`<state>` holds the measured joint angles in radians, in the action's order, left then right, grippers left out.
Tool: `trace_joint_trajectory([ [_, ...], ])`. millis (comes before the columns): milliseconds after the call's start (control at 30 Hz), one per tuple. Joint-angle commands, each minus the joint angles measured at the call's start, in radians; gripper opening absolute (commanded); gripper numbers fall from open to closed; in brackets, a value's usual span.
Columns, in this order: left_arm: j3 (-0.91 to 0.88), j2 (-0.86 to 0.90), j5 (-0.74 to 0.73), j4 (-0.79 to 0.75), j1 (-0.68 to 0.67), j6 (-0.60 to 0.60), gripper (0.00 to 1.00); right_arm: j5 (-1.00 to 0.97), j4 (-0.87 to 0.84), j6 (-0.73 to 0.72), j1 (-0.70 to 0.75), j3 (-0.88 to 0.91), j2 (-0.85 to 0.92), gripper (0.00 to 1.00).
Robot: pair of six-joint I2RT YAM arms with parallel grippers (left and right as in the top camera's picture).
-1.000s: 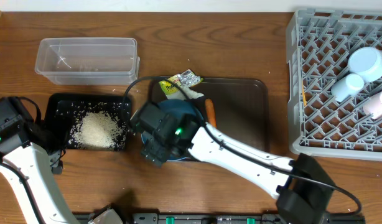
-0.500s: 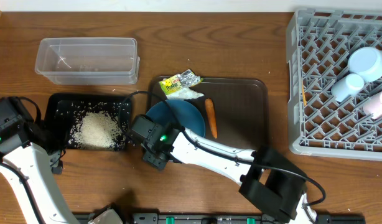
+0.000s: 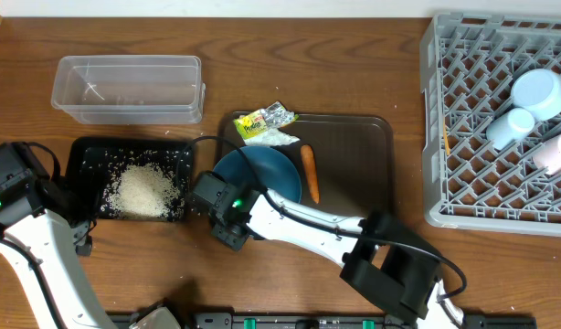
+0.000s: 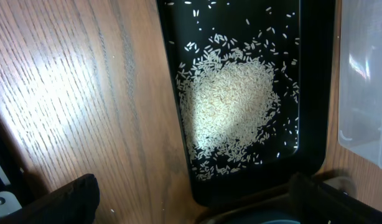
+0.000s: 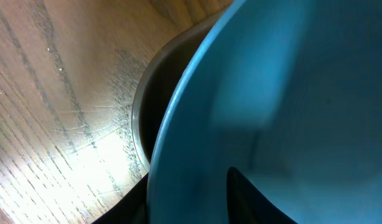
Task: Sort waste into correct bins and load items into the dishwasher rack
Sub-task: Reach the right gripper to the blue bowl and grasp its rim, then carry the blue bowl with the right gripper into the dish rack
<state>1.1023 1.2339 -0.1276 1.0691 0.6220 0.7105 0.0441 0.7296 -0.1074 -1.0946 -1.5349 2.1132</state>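
Filling the table's right end, a narrow gap away from the brown serving tray (image 3: 354,151), stands the grey dishwasher rack (image 3: 472,110). Up and to the left of the serving tray lies the clear tub (image 3: 127,89), and the black tray (image 3: 84,155) sits just beside the serving tray's left edge. The left gripper (image 4: 191,186) hangs over the near end of this black tray with its fingers spread wide and nothing between them.

The dark-blue bowl (image 3: 267,172) rests at the serving tray's left side, its rim reaching over that edge. The right gripper (image 5: 188,199) is at the bowl's lower-left rim, one finger inside the bowl and one outside. Whether they press on the rim cannot be told.

The heap of rice (image 3: 143,190) lies inside the black tray, with loose grains scattered round it. Far to the right of the serving tray, in the rack's outer cells, sit the light-blue bowl (image 3: 540,90) and below it the white cup (image 3: 507,128).

The carrot (image 3: 309,174) lies on the serving tray, just right of the dark-blue bowl. The wrapper (image 3: 262,121) straddles the serving tray's upper-left rim, and the tissue (image 3: 282,138) lies touching it, just inside that rim.
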Motion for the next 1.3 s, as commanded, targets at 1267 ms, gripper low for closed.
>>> trace_joint_trajectory([
  [1267, 0.014, -0.011, 0.009, 0.003, 0.006, 0.009, 1.00, 0.733, 0.437, 0.203, 0.969, -0.518, -0.357, 0.01],
])
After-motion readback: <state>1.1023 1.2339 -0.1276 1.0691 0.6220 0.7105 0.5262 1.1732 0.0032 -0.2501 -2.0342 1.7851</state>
